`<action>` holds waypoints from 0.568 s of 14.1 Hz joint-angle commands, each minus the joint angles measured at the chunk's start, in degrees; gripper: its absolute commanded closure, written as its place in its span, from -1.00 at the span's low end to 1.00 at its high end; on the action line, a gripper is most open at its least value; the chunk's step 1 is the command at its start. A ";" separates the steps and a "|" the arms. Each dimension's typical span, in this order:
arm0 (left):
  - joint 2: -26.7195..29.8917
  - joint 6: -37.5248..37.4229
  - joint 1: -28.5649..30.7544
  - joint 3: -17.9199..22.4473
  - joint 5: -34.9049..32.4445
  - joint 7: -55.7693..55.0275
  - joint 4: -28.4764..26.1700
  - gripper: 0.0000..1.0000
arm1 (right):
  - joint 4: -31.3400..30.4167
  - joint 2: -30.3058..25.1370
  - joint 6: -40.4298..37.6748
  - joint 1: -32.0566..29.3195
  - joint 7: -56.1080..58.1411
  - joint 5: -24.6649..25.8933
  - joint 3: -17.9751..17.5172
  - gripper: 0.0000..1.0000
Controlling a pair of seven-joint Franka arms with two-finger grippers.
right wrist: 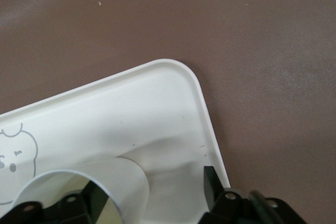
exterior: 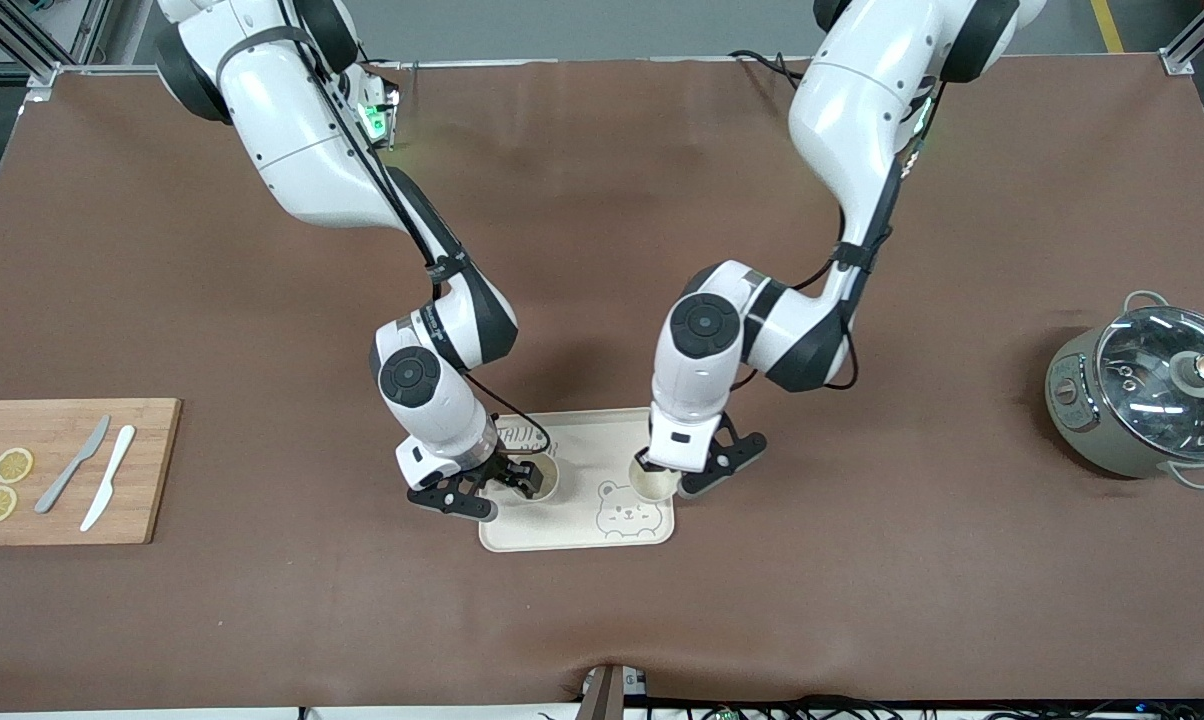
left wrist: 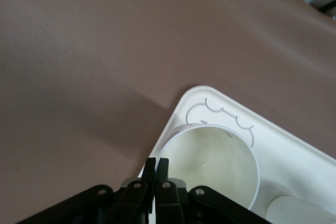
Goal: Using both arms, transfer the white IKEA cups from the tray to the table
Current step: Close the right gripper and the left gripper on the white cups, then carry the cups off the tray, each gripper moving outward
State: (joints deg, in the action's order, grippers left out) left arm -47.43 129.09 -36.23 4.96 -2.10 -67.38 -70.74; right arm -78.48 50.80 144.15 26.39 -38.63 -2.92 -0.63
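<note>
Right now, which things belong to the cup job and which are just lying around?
Job: two cups, tray, left hand shut on one cup's rim, right hand at the other.
Lying about: cutting board, lemon slices, two knives, pot.

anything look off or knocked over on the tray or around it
Nothing stands out. Both white cups are upright: the left gripper is shut on one cup, lifted above the bear-printed tray, and the right gripper straddles the other cup's wall. No spills or damage visible.
</note>
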 commanded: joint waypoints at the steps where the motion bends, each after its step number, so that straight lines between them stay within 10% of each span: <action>1: 2.08 -1.56 1.95 0.31 0.60 2.33 -0.98 1.00 | 1.40 0.97 -0.10 -0.29 -1.18 1.08 -0.07 0.52; 4: 2.95 -3.22 4.58 0.22 0.78 5.50 -1.15 1.00 | 1.40 1.23 -0.09 -0.20 -1.18 1.08 -0.07 0.95; 8: 3.04 -4.55 7.83 0.22 0.78 8.22 -1.15 1.00 | 1.40 1.58 0.08 0.41 -1.27 1.25 0.02 1.00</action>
State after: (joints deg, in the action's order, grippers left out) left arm -45.87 125.77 -29.59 5.16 -2.10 -61.57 -70.76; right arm -77.82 51.07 144.39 26.55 -38.68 -2.92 -0.73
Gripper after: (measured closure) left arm 0.974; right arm 0.916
